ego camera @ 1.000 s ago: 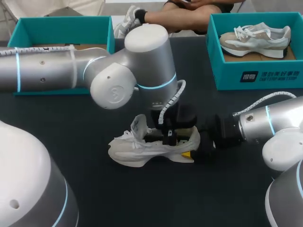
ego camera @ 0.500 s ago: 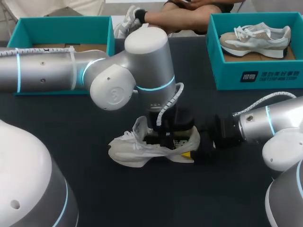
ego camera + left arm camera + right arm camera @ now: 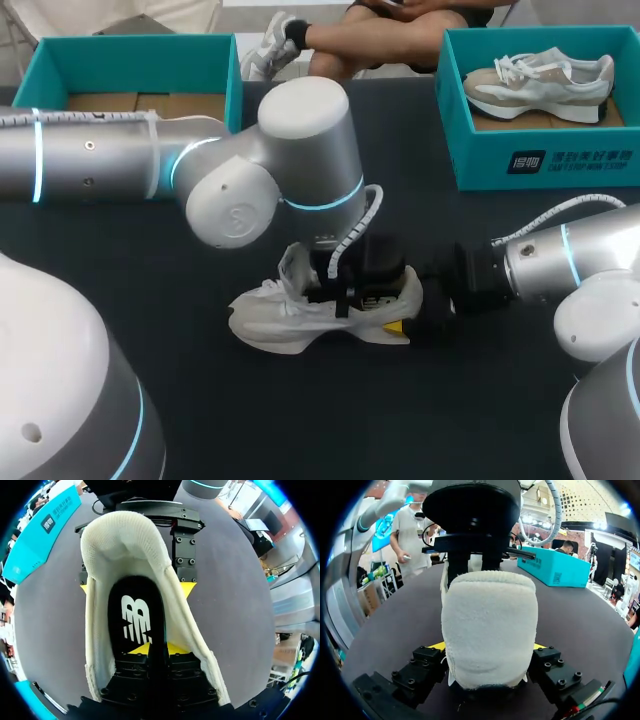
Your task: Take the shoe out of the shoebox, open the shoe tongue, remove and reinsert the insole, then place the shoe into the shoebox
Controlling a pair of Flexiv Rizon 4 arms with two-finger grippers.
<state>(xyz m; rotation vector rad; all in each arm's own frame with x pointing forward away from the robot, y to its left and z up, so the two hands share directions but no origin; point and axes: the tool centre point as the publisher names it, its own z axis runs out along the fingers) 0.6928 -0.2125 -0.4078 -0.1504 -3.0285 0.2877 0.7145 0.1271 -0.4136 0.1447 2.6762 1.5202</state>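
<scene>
The shoe (image 3: 300,320) lies on its sole on the dark tabletop (image 3: 300,430), heel clamped from both sides by the right end effector (image 3: 489,650). The left end effector (image 3: 150,649) reaches inside the shoe, fingers pinched on the black insole (image 3: 135,605).

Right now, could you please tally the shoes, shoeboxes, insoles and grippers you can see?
Shoes: 2 (held shoe, boxed shoe)
Shoeboxes: 2 (left shoebox, right shoebox)
Insoles: 1 (insole)
Grippers: 2 (left gripper, right gripper)
Total: 7
</scene>
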